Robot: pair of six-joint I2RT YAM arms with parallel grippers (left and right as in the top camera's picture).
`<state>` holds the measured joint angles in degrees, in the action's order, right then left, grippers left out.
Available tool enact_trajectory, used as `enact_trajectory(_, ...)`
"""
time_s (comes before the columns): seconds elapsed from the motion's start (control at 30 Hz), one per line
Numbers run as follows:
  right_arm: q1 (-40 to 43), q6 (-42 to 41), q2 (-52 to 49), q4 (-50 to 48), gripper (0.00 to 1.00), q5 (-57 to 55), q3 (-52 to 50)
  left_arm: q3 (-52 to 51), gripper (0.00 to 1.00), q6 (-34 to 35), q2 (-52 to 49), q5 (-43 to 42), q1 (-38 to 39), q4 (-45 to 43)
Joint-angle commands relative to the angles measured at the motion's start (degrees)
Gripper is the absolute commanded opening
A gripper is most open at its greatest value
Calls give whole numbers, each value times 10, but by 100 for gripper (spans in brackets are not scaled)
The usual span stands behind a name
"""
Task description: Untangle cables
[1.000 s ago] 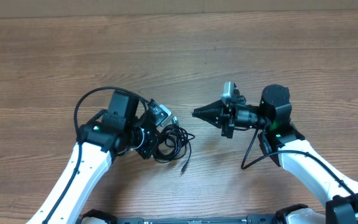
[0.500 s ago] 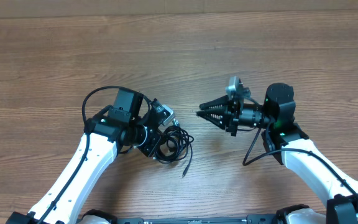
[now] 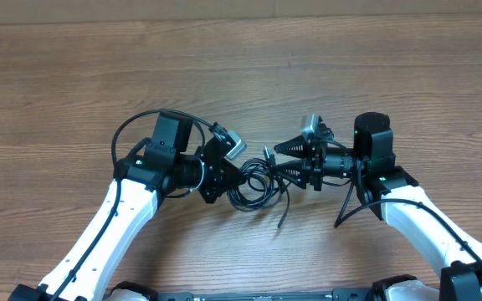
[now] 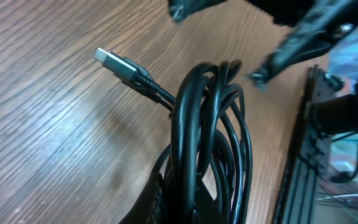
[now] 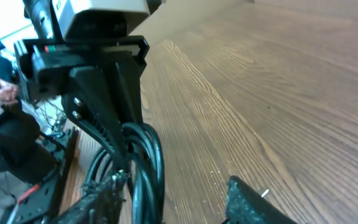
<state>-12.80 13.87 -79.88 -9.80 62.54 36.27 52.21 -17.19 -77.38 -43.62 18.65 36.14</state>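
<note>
Glossy black cables (image 4: 188, 124), a silvery metal plug (image 4: 114, 62), matt wood-grain table (image 3: 224, 67)

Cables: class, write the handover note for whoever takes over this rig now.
Left gripper: shut on the cables, holding the bundle between the arms.
Right gripper: open, fingers either side of a loop.
Cables: one tangled coil; a silvery plug sticks out.
Done: bundle gripped, nothing separated.
Left: pinch a strand, pull it free, separate the rest.
</note>
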Motion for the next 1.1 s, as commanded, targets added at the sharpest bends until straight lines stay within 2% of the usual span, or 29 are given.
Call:
enact_trajectory(0.0, 1, 22, 7, -1, 49, 1, 7, -1, 4, 10, -1, -41, -2, -5)
enact_trajectory(0.17, -2, 59, 7, 20, 46, 1, 7, -1, 4, 10, -1, -40, -2, -9)
enact_trajectory(0.4, -2, 62, 7, 23, 24, 1, 7, -1, 4, 10, -1, -38, -2, -15)
enact_trajectory(0.67, -2, 62, 7, 23, 4, 1, 7, -1, 4, 27, -1, -38, -3, -40)
enact_trajectory(0.93, -2, 61, 7, 21, 4, 3, 7, -1, 5, 43, -1, 9, -3, -39)
enact_trajectory(1.07, -1, 61, 7, 2, 4, 37, 7, -1, 4, 44, -1, 20, -3, -36)
